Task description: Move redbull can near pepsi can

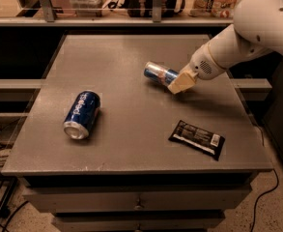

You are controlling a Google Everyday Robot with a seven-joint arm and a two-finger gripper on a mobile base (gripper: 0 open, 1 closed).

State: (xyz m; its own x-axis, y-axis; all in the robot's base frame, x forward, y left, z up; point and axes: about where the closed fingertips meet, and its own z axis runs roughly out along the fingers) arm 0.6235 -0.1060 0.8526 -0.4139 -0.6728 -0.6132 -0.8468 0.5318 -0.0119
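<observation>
**Redbull can in the gripper, pepsi can off on its own**

Only one camera view, so here goes.

The gripper sits over the right-hand half of the grey table, on the end of a chunky white arm that comes in from the upper right corner. It's clamped on the redbull can. One tan finger lies across the can's right end, and the other finger is hidden behind the can. The can is held sideways, and its free end sticks out to the left of the gripper. I can't tell if it's clear of the tabletop or just grazing it. There's a shadow on the table just right of and below the gripper.

The pepsi can is well apart from the gripper, off to its left and closer to the camera. It's lying on its side on the table with the silver end pointing at the front-left corner and the white lettering facing up. Nothing is touching it.

Below the gripper, a little to its right and toward the front edge, a black snack packet lies flat, with white print on it that I can't read. It's apart from both cans.

Further down from the gripper, under the tabletop, there are drawers. Behind the gripper, past the far edge of the table, a shelf runs across with some stuff on it that's too blurry to name. A cable trails on the floor at the lower right.
</observation>
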